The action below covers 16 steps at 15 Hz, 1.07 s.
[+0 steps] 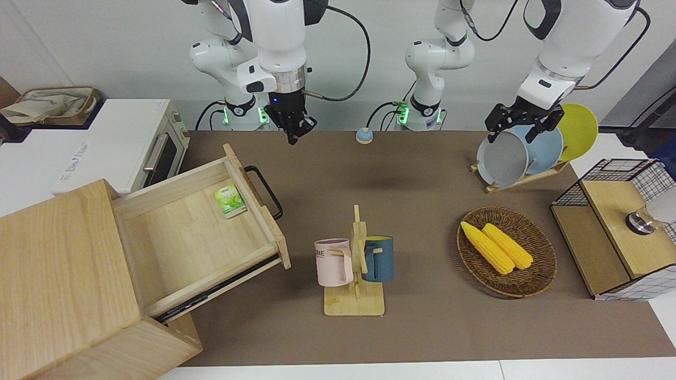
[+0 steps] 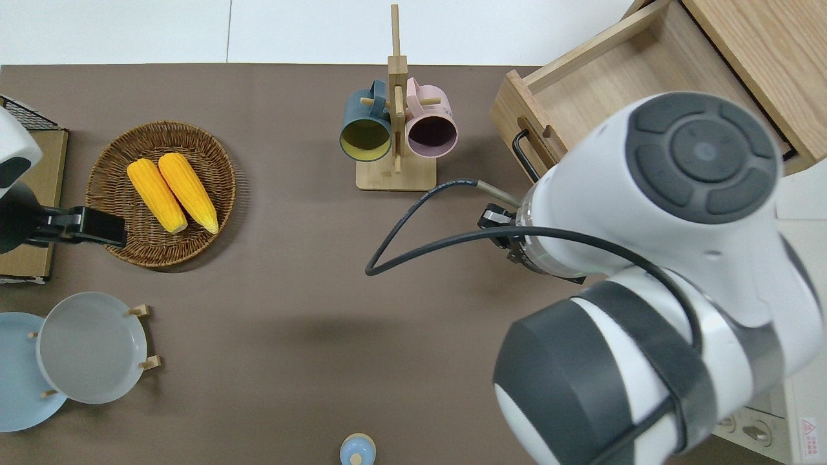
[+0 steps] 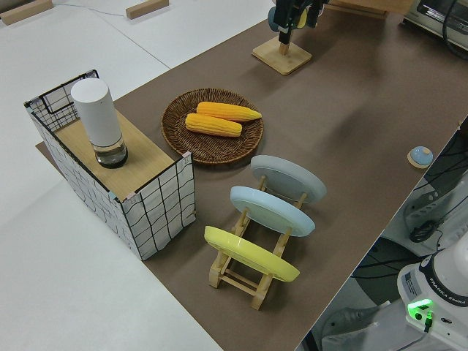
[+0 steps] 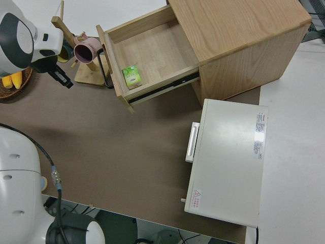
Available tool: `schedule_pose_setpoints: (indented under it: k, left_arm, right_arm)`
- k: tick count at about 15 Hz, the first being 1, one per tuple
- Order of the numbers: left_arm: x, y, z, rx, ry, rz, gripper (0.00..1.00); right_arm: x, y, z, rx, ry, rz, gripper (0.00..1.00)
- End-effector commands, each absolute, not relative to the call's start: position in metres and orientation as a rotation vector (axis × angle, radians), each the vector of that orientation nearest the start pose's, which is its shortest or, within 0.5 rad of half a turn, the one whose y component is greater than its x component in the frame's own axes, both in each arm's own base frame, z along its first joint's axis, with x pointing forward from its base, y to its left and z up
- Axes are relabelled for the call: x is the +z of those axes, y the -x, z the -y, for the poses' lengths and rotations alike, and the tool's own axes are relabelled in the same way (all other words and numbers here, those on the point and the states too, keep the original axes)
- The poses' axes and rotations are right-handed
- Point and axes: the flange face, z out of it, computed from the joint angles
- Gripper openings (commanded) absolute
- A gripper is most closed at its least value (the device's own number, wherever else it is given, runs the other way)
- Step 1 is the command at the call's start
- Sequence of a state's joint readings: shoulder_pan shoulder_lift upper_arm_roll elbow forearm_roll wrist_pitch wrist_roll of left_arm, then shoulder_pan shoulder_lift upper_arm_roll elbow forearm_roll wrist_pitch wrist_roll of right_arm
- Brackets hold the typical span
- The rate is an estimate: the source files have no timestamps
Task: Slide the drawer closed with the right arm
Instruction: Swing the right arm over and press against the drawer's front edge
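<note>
Standing fully open, the drawer (image 1: 206, 227) lies apart from the right gripper (image 1: 293, 132), whose fingers' state I cannot tell.

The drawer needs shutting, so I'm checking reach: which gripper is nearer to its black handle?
Right. The right gripper hangs over bare mat a short way from the drawer's black handle, toward the robots. The left gripper is up by the plate rack at the table's opposite end.
</note>
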State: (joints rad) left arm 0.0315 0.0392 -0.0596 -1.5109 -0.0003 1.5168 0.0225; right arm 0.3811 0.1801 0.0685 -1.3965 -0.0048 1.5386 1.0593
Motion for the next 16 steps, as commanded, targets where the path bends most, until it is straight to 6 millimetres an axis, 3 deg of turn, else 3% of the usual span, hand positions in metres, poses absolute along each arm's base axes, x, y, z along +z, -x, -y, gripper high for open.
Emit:
schedule_pose_setpoints:
  k: [1,5,7,10,16]
  left_arm:
    - [0.63,-0.563,0.014,0.06,3.126,-0.097,0.99]
    - [0.63,-0.563,0.014,0.06,3.126,-0.097,0.99]
    - [0.63,-0.563,0.014,0.06,3.126,-0.097,0.99]
    - [0.629,-0.563,0.014,0.062,3.126,-0.097,0.99]
    - [0.629,-0.563,0.014,0.062,3.126,-0.097,0.99]
  right_arm:
    - [0.549,-0.556,-0.266,0.06,2.978,-1.193,0.0]
    - [0.5,-0.569,-0.267,0.06,2.917,-1.346,0.0]
    - [0.484,-0.575,-0.268,0.033,2.924,-1.395,0.0]
    - [0.479,-0.579,-0.264,-0.019,2.945,-1.426,0.0]
    - [0.474,-0.614,-0.236,-0.126,2.795,-1.503,0.0]
